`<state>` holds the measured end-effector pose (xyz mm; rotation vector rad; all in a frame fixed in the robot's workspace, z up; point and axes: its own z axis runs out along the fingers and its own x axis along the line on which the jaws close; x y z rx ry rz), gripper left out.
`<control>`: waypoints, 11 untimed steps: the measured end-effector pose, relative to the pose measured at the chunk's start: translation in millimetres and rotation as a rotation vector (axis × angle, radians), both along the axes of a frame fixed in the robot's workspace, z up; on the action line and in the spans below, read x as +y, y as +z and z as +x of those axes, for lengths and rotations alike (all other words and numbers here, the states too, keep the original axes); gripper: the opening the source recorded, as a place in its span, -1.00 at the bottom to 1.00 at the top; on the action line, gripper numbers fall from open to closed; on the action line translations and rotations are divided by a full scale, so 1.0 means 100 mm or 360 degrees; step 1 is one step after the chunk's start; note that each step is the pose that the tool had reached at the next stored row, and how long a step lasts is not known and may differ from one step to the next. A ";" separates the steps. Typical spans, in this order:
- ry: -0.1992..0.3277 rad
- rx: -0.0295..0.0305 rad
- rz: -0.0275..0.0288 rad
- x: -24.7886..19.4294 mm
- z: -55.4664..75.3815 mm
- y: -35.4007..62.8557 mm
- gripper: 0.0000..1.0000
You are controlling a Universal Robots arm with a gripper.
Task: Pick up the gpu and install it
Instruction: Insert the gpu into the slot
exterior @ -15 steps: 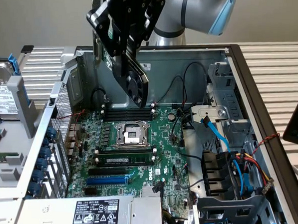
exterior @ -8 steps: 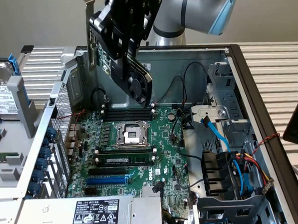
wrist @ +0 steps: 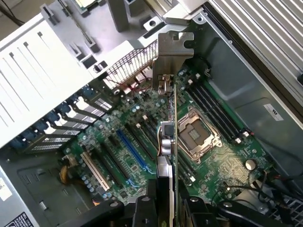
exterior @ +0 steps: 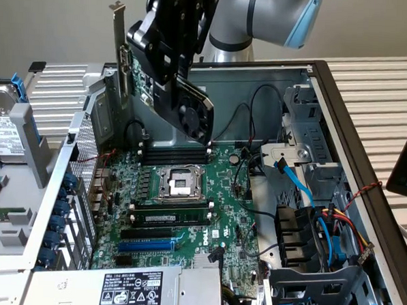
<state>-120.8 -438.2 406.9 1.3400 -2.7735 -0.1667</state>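
Note:
The gpu [exterior: 192,109] hangs in the air above the open computer case, a green card with a black fan shroud and a silver end bracket [exterior: 117,35]. My gripper [exterior: 169,58] is shut on it from above. The card is tilted, with its bracket toward the exterior view's left. In the wrist view the gpu [wrist: 168,137] appears edge-on between my fingers [wrist: 142,210], its bracket [wrist: 173,52] at the far end. Below it lies the green motherboard [exterior: 218,194] with a blue slot [exterior: 147,245] and black slots. The card is clear of the board and touches no slot.
A CPU socket [exterior: 178,182] and RAM sticks [exterior: 173,151] sit under the card. A power supply [exterior: 128,288] is at the near edge. Cables and a drive cage [exterior: 322,227] crowd the exterior view's right. A hard drive [exterior: 3,135] lies outside the case at the left.

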 end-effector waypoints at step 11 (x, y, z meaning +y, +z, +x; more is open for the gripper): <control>0.0310 -0.00688 0.00017 0.000 0.00 -0.025 -0.46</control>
